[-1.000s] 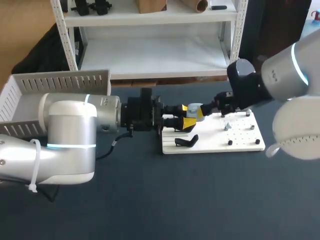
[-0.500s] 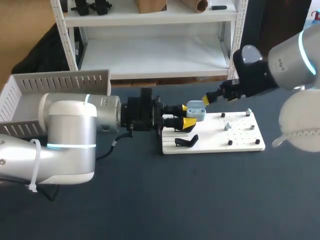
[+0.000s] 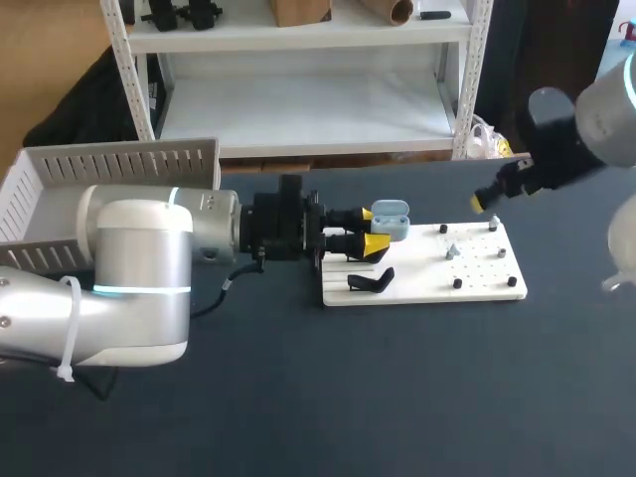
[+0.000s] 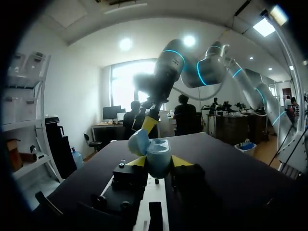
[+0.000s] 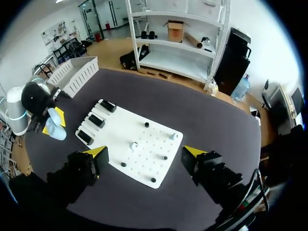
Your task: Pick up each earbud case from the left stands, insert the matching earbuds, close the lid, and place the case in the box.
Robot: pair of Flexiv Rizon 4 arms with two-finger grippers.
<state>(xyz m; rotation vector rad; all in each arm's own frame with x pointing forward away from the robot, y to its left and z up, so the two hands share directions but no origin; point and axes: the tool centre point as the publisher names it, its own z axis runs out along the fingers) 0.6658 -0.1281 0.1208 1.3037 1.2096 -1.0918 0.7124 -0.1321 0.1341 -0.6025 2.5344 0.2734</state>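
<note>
A light blue earbud case (image 3: 390,220) with its lid up is held just above the left end of the white board (image 3: 477,286); my left gripper (image 3: 370,231) is shut on it from both sides. In the left wrist view the case (image 4: 158,162) sits between the yellow tips, lid (image 4: 138,142) tilted back. My right gripper (image 3: 483,202) hangs open beyond the board's far right corner, well clear of the case. From the right wrist view its fingers (image 5: 94,155) stand wide above the board (image 5: 115,132), where two pale earbuds (image 5: 134,144) lie among the pegs; the case (image 5: 54,130) shows off to the side.
A black stand (image 3: 370,281) lies on the board's near left part, and several black stands (image 5: 96,120) line that end. Small black pegs (image 3: 457,284) dot the board. The white slatted box (image 3: 109,169) stands at the table's far left, behind my left arm.
My right gripper has drawn back from the case, rising to the right past the board's far corner. The left arm and the case have stayed put.
</note>
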